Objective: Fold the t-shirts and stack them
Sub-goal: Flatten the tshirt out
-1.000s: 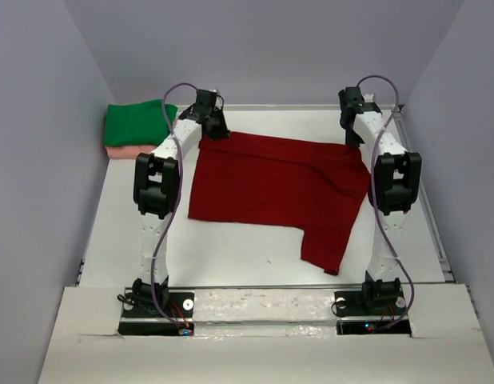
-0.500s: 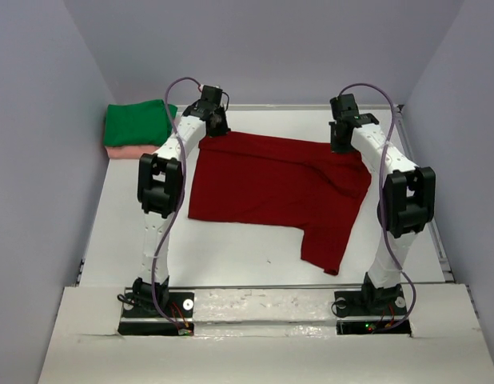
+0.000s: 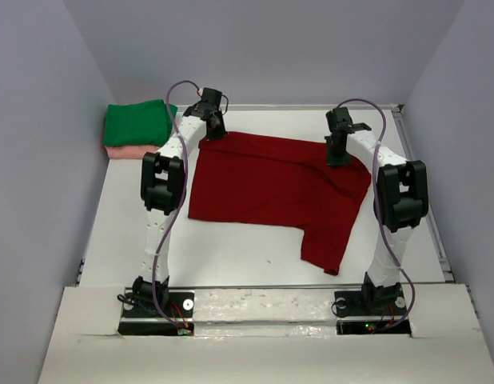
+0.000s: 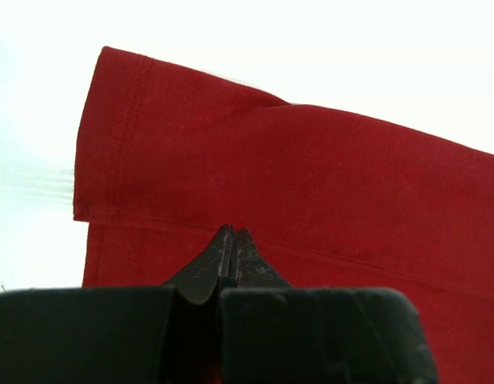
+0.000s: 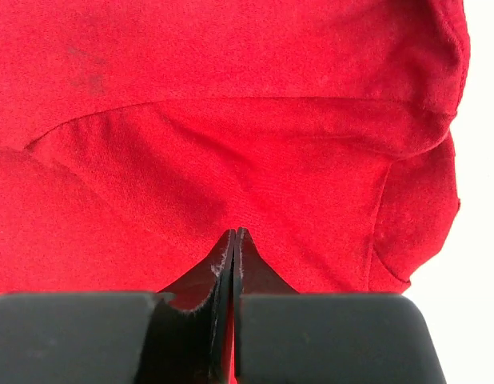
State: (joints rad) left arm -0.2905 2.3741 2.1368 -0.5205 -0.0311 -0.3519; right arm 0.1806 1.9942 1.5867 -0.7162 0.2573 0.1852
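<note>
The dark red t-shirt [image 3: 271, 180] lies spread on the white table, one sleeve [image 3: 325, 240] reaching toward the near edge. My left gripper [image 3: 213, 132] is at its far left corner. In the left wrist view the fingertips [image 4: 233, 232] press together on the red cloth [image 4: 311, 176], and only a dark seam shows between them. My right gripper [image 3: 336, 158] is on the shirt's far right part. Its fingertips [image 5: 234, 234] are shut with nothing pinched between them. The green t-shirt [image 3: 137, 122] lies folded on the pale pink one [image 3: 117, 151] at the far left.
The white table [image 3: 231, 248] is boxed in by grey walls on three sides. A metal rail [image 3: 427, 200] runs along its right edge. The folded stack sits against the left wall, a short way left of my left arm.
My right arm has swung in from the far right edge onto the shirt and its jaws have closed. My left gripper has closed at the far left corner.
</note>
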